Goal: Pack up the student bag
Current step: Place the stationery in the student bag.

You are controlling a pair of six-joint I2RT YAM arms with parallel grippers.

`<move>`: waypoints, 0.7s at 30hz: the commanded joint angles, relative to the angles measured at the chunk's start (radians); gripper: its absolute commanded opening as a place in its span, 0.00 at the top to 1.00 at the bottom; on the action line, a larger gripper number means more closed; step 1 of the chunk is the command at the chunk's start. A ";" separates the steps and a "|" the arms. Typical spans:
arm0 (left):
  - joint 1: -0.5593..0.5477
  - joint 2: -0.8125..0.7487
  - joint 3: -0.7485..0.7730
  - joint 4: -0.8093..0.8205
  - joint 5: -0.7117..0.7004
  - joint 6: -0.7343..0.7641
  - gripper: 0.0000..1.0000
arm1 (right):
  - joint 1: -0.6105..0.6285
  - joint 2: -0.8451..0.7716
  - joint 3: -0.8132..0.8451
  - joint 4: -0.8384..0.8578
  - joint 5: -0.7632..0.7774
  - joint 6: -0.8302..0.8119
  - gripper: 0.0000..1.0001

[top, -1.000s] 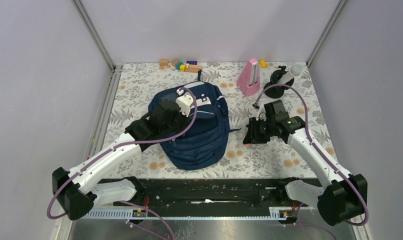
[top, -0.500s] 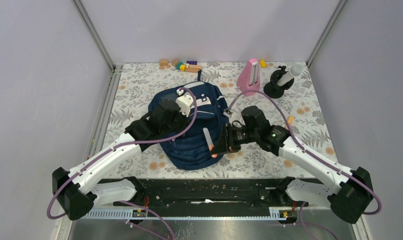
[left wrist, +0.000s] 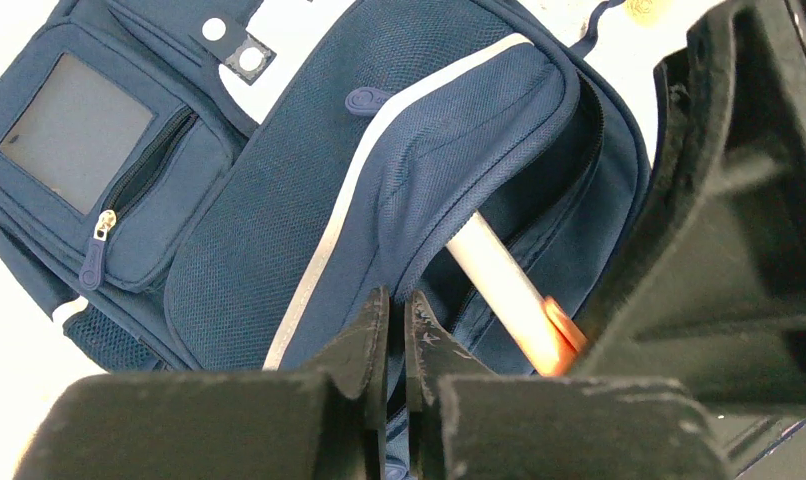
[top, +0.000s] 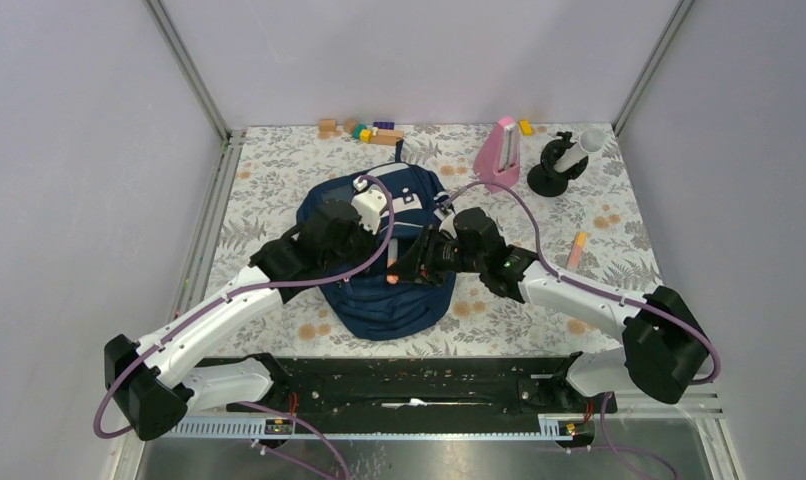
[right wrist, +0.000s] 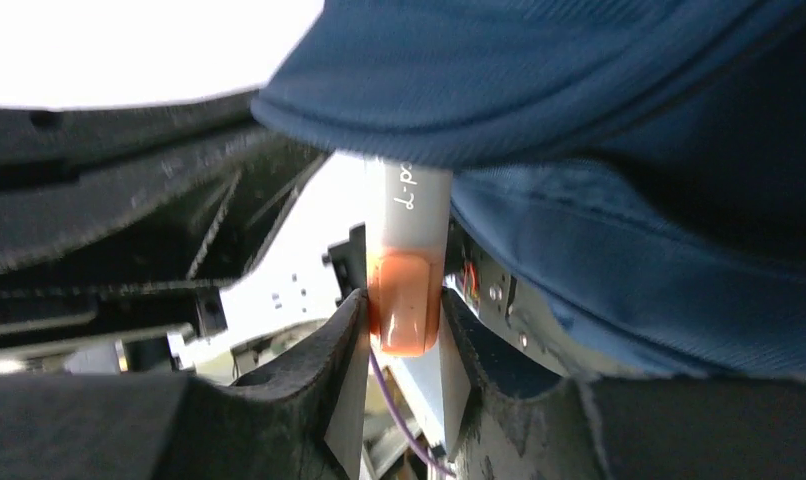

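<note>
Since the earlier top view, the right arm has swung in from the right side of the table and now reaches across the bag. The right gripper (right wrist: 404, 322) has its jaws set narrow, clamped on the orange cap end of a white-barrelled marker pen (right wrist: 407, 225). The pen's far end has passed under the raised flap of the large navy blue fabric backpack with thin white stripes (left wrist: 279, 190), which lies flat in the middle of the floral-patterned table cover (top: 279, 170). The left gripper (left wrist: 397, 318) is closed tight, apparently pinching the edge of that flap and holding the mouth of the compartment open. The step in hand looks like feeding the pen into the backpack. The next move would call for pushing it further in along its own axis, then letting go while the left arm keeps the flap lifted. The inside of the compartment is in shadow, so how deep the tip sits cannot be told, though from above most of the pen shows between the two grippers. A second orange-tipped pen (top: 578, 248) lies well apart to the right, and a pink wedge-shaped object (top: 499, 155) stands near the back edge.
</note>
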 commanded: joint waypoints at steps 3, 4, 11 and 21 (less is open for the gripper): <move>0.005 -0.045 0.047 0.053 0.003 -0.021 1.00 | 0.015 0.012 -0.037 0.173 0.326 0.123 1.00; 0.004 -0.045 0.047 0.053 0.004 -0.022 1.00 | 0.019 0.019 -0.038 0.187 0.361 0.126 0.99; 0.005 -0.041 0.047 0.054 0.012 -0.023 1.00 | 0.050 0.090 -0.034 0.248 0.569 0.157 0.96; 0.004 -0.034 0.047 0.053 0.011 -0.023 1.00 | 0.086 0.206 0.100 0.217 0.609 0.036 0.59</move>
